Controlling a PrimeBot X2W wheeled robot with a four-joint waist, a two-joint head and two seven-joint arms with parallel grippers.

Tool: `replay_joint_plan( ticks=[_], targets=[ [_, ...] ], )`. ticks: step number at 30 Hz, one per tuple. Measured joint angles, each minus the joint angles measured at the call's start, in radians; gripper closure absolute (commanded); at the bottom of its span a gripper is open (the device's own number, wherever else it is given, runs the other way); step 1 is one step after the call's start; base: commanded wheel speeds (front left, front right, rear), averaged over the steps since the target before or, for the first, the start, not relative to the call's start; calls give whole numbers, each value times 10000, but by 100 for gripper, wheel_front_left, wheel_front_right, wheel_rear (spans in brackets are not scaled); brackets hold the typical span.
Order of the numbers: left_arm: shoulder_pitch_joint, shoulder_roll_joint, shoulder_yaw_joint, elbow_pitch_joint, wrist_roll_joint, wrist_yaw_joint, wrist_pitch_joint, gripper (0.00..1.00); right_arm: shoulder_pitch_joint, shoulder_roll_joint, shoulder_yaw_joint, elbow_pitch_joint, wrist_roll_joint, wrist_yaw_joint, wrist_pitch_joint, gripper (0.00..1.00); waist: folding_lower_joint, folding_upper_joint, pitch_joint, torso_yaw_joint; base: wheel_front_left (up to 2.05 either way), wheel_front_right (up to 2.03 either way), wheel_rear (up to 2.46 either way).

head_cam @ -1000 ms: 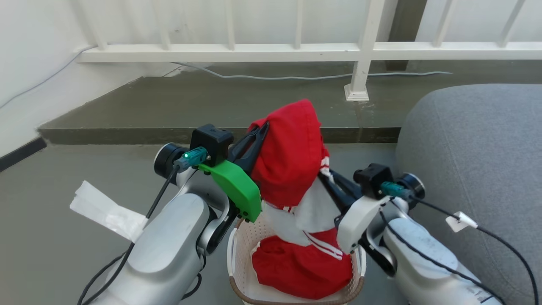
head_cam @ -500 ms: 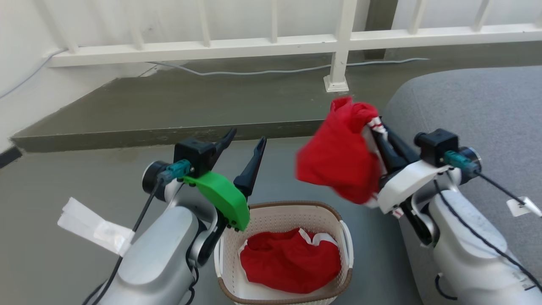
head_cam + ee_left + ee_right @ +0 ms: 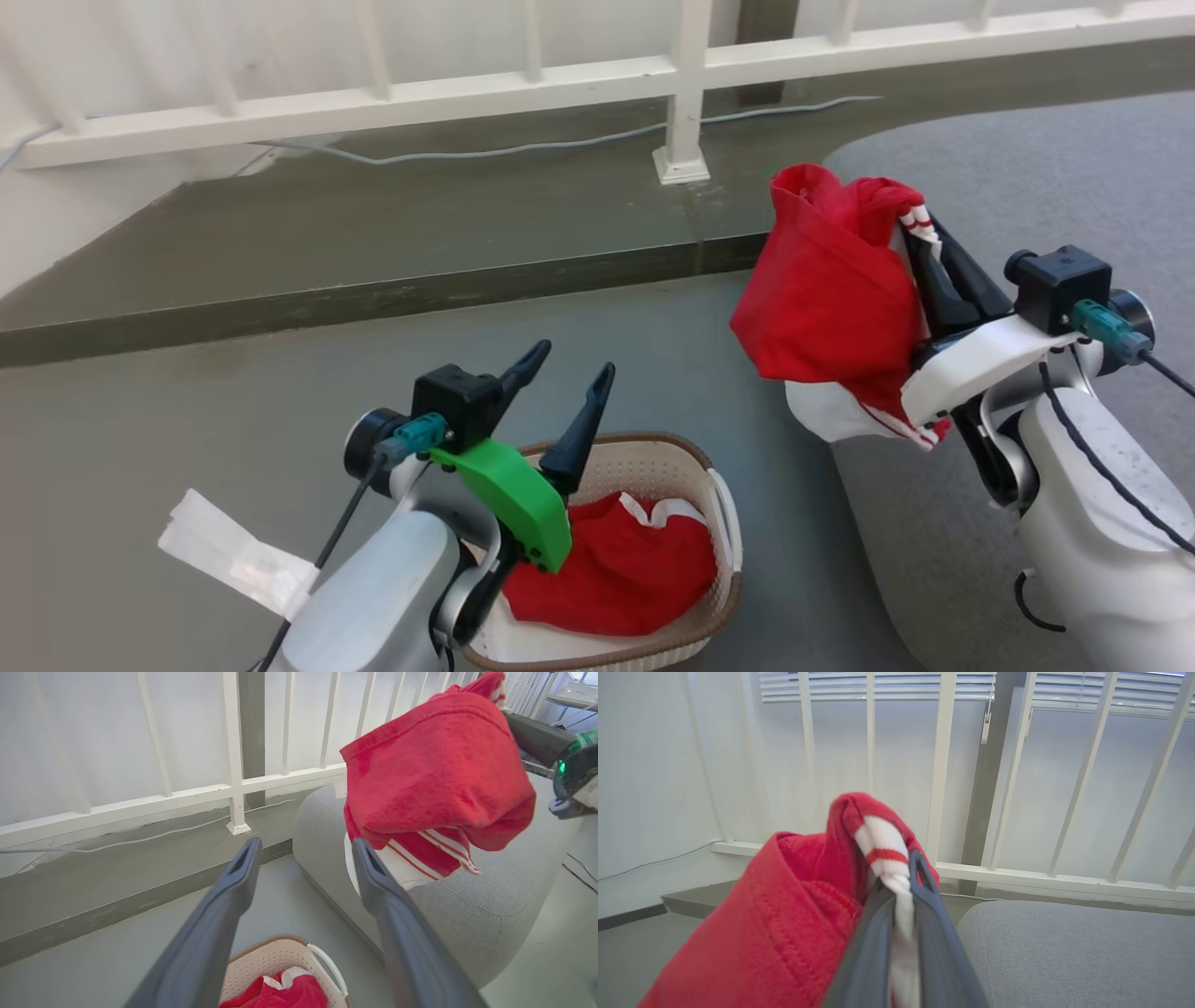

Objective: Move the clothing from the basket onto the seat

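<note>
Gripping a bunched red garment (image 3: 826, 289) by its white, red-striped trim, the right pincer (image 3: 920, 233) is clenched tight on the cloth, and the right wrist view shows the trim squeezed between the 2 dark fingers. The garment hangs in the air at the near edge of the grey seat (image 3: 1046, 159). Its white lower panel drapes down by the seat's rounded side, though I cannot tell whether it actually touches there. The left pincer (image 3: 574, 359) is released, its 2 fingers spread wide with nothing between them, raised above the left part of the basket (image 3: 724, 523). The basket stands on the grey floor (image 3: 233, 392) near the seat, and another red garment (image 3: 621, 574) with a white edge lies crumpled inside it. A white railing (image 3: 373, 98) runs along a raised step behind the basket and seat.
</note>
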Motion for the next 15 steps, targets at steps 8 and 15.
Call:
replay_joint_plan(
  ticks=[8, 15],
  targets=[
    [97, -15, -330, -307, 136, -180, -107, 0, 12, -165, -184, -224, -50, -8, 0, 100, 0, 0, 113, -646, 0, 0, 0],
    [236, -73, -593, -610, 184, -259, -176, 0, 70, -389, -439, -430, -94, -144, 0, 100, 0, 0, 242, -1411, 0, 0, 0]
  ],
)
